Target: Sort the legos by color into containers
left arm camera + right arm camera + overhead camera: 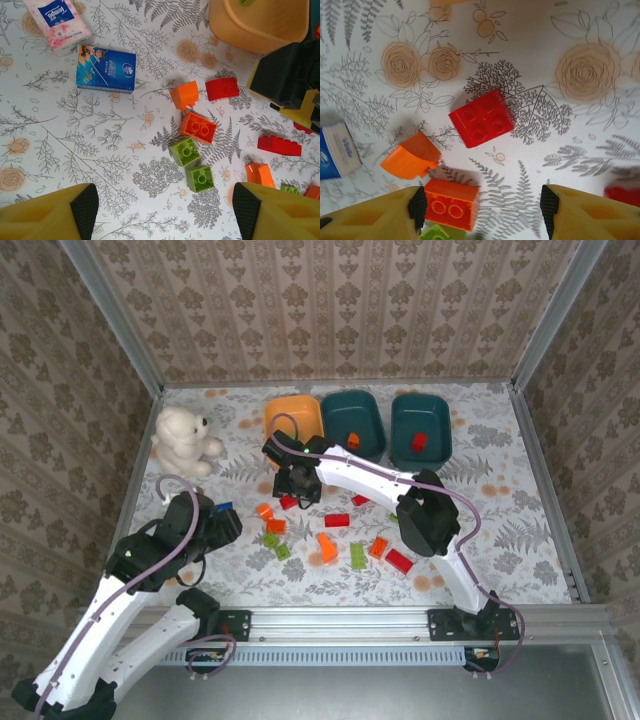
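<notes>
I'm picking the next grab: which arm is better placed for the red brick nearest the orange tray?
Right. The right hand, open, hovers over the red brick, central in its wrist view; the left hand hangs farther away, left of the green bricks.

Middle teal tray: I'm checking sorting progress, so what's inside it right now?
One orange lego lies in the middle teal tray, toward its near end. The right arm covers its near-left corner, so that bit can't be checked.

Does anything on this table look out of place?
A white teddy bear sits far left; a blue tissue packet and a pink tissue packet lie near the bricks. None is a brick.
</notes>
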### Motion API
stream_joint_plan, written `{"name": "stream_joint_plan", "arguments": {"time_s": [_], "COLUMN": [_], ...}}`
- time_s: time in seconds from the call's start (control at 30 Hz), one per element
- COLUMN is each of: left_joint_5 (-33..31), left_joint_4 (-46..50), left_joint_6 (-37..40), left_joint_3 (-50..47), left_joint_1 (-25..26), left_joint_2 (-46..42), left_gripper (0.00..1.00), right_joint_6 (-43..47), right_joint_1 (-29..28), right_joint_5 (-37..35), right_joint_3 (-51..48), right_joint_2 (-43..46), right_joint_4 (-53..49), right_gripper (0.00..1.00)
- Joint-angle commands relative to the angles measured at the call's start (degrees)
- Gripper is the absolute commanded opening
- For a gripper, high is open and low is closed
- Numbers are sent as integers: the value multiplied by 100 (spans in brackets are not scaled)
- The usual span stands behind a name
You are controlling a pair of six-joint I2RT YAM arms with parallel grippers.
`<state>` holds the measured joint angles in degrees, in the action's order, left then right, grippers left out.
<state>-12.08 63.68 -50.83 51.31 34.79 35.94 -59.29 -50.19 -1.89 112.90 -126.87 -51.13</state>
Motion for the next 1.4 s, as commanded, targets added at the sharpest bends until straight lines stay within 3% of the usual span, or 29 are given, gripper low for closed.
{"name": "stream_joint_plan", "arguments": {"time_s": [0.0, 0.23, 0.6, 0.93, 1.37], "left_joint_5": [-95, -59, -35, -47, 11], "left_joint_4": [140, 220, 337, 293, 136], "left_joint_6": [-10, 73, 115, 185, 231], "left_joint_3": [166, 239, 278, 267, 225], "left_joint_1": [-24, -24, -25, -35, -33], "left_joint_2": [-51, -161, -318, -305, -211], "left_gripper": [74, 74, 74, 74, 74], "right_joint_6": [-1652, -2733, -3325, -3646, -3886], "right_joint_1": [-13, 68, 97, 58, 5], "right_joint_5": [-187, -258, -444, -325, -10], "right_joint_3": [164, 647, 1322, 1419, 1461], "right_joint_2": [-266, -777, -1412, -1607, -1646], "right_joint_4": [-29, -151, -531, -907, -604], "right_gripper": [65, 68, 68, 62, 53]}}
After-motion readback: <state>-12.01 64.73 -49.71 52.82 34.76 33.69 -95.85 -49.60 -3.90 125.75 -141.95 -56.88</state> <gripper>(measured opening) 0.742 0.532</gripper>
